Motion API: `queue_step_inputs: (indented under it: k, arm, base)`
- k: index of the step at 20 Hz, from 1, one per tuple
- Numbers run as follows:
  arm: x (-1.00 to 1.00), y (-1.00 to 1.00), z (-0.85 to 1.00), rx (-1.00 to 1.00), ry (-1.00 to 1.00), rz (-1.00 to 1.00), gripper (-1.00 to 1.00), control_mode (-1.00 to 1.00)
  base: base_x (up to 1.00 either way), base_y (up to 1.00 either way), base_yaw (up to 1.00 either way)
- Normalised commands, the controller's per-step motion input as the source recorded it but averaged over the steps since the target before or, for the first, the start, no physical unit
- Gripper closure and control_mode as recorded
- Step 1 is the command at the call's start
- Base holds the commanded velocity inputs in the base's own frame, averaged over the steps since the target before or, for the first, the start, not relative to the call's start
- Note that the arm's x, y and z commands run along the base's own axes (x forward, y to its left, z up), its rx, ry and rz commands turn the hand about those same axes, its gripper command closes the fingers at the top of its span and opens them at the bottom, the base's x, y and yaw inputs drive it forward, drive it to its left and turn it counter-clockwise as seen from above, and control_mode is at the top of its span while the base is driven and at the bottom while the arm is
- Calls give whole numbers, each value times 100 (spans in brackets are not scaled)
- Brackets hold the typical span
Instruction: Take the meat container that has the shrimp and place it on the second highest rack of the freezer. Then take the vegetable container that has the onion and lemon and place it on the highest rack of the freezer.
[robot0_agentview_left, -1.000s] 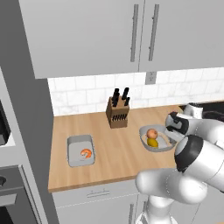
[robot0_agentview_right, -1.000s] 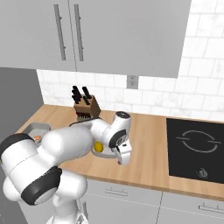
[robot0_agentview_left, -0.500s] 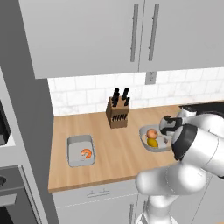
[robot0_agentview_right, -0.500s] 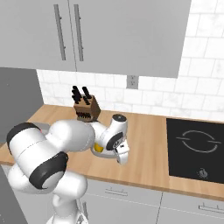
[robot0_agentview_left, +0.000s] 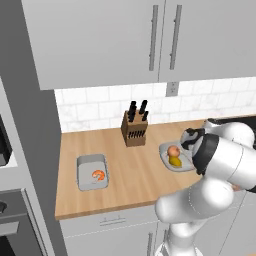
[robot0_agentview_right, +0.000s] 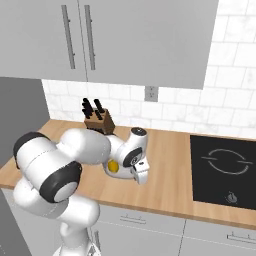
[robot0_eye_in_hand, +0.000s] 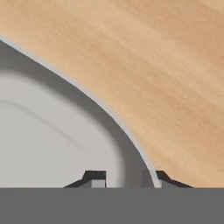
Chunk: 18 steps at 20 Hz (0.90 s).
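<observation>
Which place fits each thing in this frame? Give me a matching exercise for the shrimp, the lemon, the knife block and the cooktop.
Things:
1. shrimp
2. lemon
3. knife block
4. cooktop

Places:
A. against the tiled wall at the back of the counter
B. set into the counter at the right end
C. alone in the grey tray at the left end of the counter
D. beside the onion in the tray next to the robot's arm

Pairs: 1-C, 2-D, 3-A, 4-B

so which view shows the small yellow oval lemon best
The left base view: the small yellow oval lemon lies unobstructed in its grey container, beside the round orange-pink onion. The right base view shows most of the lemon beside the arm. The hand view has container rim.
</observation>
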Motion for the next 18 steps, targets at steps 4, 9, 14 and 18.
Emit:
queue_step_inputs:
  k: [4,9,14,18]
  arm:
    - [-36,14,34,0,-6,0,100,-100]
    - [-74,39,76,0,-8,-4,100,-100]
    - [-100,36,88,0,-10,-8,100,-100]
    - [-71,7,69,0,-16,-18,100,-100]
  base:
    - [0,0,0]
    - [0,0,0]
    - [0,0,0]
    - [0,0,0]
